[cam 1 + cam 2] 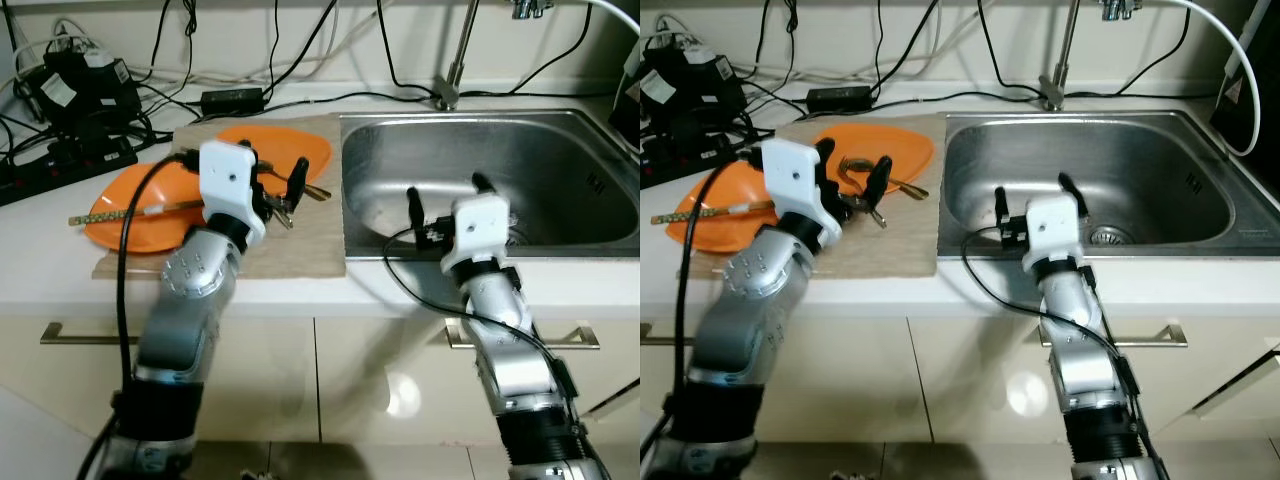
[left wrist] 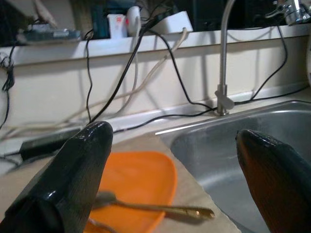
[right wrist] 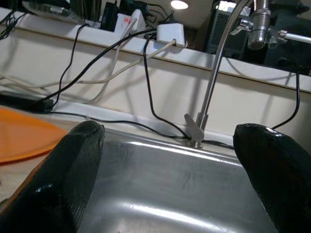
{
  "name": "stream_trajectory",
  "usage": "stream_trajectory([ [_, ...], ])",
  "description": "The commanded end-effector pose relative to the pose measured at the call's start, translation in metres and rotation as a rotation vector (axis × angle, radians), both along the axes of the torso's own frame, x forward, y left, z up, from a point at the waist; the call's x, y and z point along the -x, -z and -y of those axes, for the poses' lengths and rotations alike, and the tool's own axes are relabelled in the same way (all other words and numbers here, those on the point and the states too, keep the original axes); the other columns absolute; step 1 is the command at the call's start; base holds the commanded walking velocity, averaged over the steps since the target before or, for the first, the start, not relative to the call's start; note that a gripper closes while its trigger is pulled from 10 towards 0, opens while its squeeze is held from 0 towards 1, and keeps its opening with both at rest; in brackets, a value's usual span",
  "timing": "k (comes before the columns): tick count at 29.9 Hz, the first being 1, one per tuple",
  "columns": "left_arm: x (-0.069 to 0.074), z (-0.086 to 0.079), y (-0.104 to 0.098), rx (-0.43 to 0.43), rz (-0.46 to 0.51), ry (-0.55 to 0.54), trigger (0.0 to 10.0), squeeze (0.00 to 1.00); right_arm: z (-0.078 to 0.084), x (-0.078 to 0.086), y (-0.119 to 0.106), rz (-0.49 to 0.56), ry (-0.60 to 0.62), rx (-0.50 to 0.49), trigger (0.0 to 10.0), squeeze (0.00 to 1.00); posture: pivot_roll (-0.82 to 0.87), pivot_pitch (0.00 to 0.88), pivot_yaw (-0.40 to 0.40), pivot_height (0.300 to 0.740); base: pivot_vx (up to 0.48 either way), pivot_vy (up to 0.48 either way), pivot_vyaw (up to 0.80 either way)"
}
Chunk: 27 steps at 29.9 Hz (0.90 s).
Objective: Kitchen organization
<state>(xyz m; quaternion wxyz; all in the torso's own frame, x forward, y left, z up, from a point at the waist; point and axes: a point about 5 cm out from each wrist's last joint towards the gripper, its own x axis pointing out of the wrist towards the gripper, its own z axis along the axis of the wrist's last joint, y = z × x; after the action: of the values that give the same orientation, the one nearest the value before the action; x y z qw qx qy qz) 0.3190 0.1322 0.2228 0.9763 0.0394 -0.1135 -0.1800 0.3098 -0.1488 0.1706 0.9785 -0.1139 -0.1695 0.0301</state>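
Two orange plates lie on the counter left of the sink [image 1: 560, 170]. The rear plate [image 1: 290, 145] rests on a beige mat [image 1: 300, 245] and carries gold cutlery [image 2: 160, 209]. The left plate [image 1: 125, 215] has chopsticks [image 1: 120, 211] laid across it. My left gripper [image 1: 278, 180] hovers open well above the rear plate and the cutlery, holding nothing. My right gripper [image 1: 447, 195] stands open over the sink's front rim, pointing across the steel basin [image 3: 170, 184] toward the back wall, with nothing between its fingers.
A tall faucet [image 1: 455, 60] rises behind the sink. Black adapters, a power strip [image 1: 60, 160] and several cables crowd the back left of the counter. Drawer handles [image 1: 85, 335] run along the cabinet front below.
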Motion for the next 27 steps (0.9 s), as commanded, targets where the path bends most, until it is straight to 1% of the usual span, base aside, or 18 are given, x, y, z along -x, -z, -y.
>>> stream_trajectory([
  [1,-0.003,-0.007,-0.002,0.005,-0.026,0.010,10.0,0.00,0.000,0.000,0.000,-0.015,0.000,-0.018,10.0,0.00,-0.05,0.000,0.068,0.740,0.000,0.000,0.00],
  [2,-0.005,-0.009,-0.003,-0.011,-0.038,0.022,10.0,0.00,0.000,0.000,0.000,-0.016,-0.001,-0.020,10.0,0.00,-0.05,0.000,0.069,0.740,0.000,0.000,0.00],
  [4,-0.011,-0.018,-0.009,-0.068,-0.078,0.071,10.0,0.00,-0.001,0.001,0.001,-0.025,-0.003,-0.033,10.0,0.00,-0.05,0.000,0.069,0.740,0.000,0.000,0.00],
  [5,-0.014,-0.026,-0.014,-0.110,-0.118,0.113,10.0,0.00,-0.002,0.002,0.003,-0.036,-0.003,-0.043,10.0,0.00,-0.05,0.000,0.069,0.740,0.000,0.000,0.00],
  [6,-0.017,-0.035,-0.019,-0.155,-0.138,0.146,10.0,0.00,-0.002,0.002,0.005,-0.048,-0.002,-0.053,10.0,0.00,-0.05,0.000,0.072,0.740,0.000,0.000,0.00],
  [8,-0.019,-0.049,-0.025,-0.227,-0.181,0.181,10.0,0.00,-0.001,0.002,0.008,-0.069,0.004,-0.070,10.0,0.00,-0.05,0.000,0.075,0.740,0.000,0.000,0.00],
  [9,-0.019,-0.049,-0.025,-0.227,-0.181,0.181,10.0,0.00,-0.001,0.002,0.008,-0.069,0.004,-0.070,10.0,0.00,-0.05,0.000,0.075,0.740,0.000,0.000,0.00],
  [10,-0.022,-0.060,-0.024,-0.274,-0.215,0.177,10.0,0.00,0.000,0.002,0.010,-0.078,0.009,-0.078,10.0,0.00,-0.05,0.000,0.076,0.740,0.000,0.000,0.00],
  [13,-0.026,-0.073,-0.025,-0.346,-0.228,0.172,10.0,0.00,0.000,0.002,0.012,-0.084,0.009,-0.077,10.0,0.00,-0.05,0.000,0.077,0.740,0.000,0.000,0.00],
  [14,-0.026,-0.077,-0.026,-0.356,-0.233,0.168,10.0,0.00,0.000,0.003,0.013,-0.086,0.010,-0.077,10.0,0.00,-0.05,0.000,0.080,0.740,0.000,0.000,0.00],
  [15,-0.026,-0.077,-0.026,-0.356,-0.233,0.168,10.0,0.00,0.000,0.003,0.013,-0.086,0.010,-0.077,10.0,0.00,-0.05,0.000,0.080,0.740,0.000,0.000,0.00],
  [16,-0.027,-0.083,-0.030,-0.378,-0.242,0.170,10.0,0.00,0.001,0.004,0.015,-0.093,0.014,-0.078,10.0,0.00,-0.04,0.000,0.080,0.740,0.000,0.000,0.00],
  [20,-0.028,-0.094,-0.037,-0.421,-0.274,0.201,10.0,0.00,0.001,0.005,0.019,-0.110,0.016,-0.079,10.0,0.00,-0.04,0.000,0.080,0.740,0.000,0.000,0.00],
  [24,-0.029,-0.102,-0.035,-0.485,-0.311,0.227,10.0,0.00,0.000,0.005,0.021,-0.118,0.015,-0.080,10.0,0.00,-0.04,0.000,0.080,0.740,0.000,0.000,0.00],
  [25,-0.029,-0.102,-0.035,-0.485,-0.311,0.227,10.0,0.00,0.000,0.005,0.021,-0.118,0.015,-0.080,10.0,0.00,-0.04,0.000,0.080,0.740,0.000,0.000,0.00],
  [26,-0.029,-0.105,-0.033,-0.499,-0.325,0.239,10.0,0.00,-0.001,0.006,0.022,-0.121,0.014,-0.081,10.0,0.00,-0.04,0.000,0.080,0.740,0.000,0.000,0.00],
  [27,-0.030,-0.112,-0.031,-0.509,-0.339,0.241,10.0,0.00,-0.001,0.006,0.024,-0.127,0.013,-0.081,10.0,0.00,-0.04,0.000,0.080,0.740,0.000,0.000,0.00],
])
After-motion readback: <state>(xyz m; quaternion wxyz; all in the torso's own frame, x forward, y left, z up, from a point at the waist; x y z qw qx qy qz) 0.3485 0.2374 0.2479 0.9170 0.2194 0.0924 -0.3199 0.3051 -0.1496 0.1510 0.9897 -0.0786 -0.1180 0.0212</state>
